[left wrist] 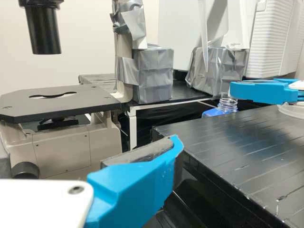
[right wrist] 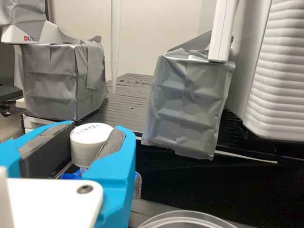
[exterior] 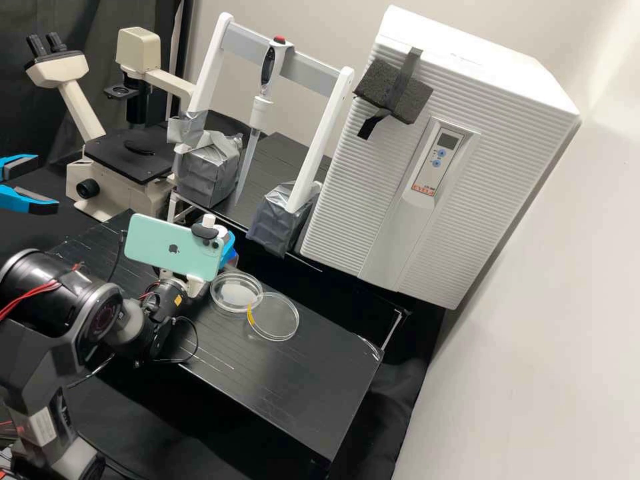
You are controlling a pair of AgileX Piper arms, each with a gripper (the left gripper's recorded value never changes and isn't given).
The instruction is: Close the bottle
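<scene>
Right gripper (exterior: 227,248) hides mostly behind a mint phone (exterior: 170,245) in the high view, where we see the left gripper (exterior: 44,183) spread wide beside the microscope (exterior: 110,170). From the left wrist, the uncapped bottle (left wrist: 228,104) stands past the black platform (left wrist: 237,152), just under blue fingers (left wrist: 263,90). From the right wrist, we see both pads (right wrist: 46,146) clamped on the white cap (right wrist: 89,138).

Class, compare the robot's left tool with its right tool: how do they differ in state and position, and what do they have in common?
The left tool is open and holds nothing; the right tool is shut on the white cap. The left tool sits beside the microscope; the right tool is over the open bottle. Both have two bright blue fingers.
</scene>
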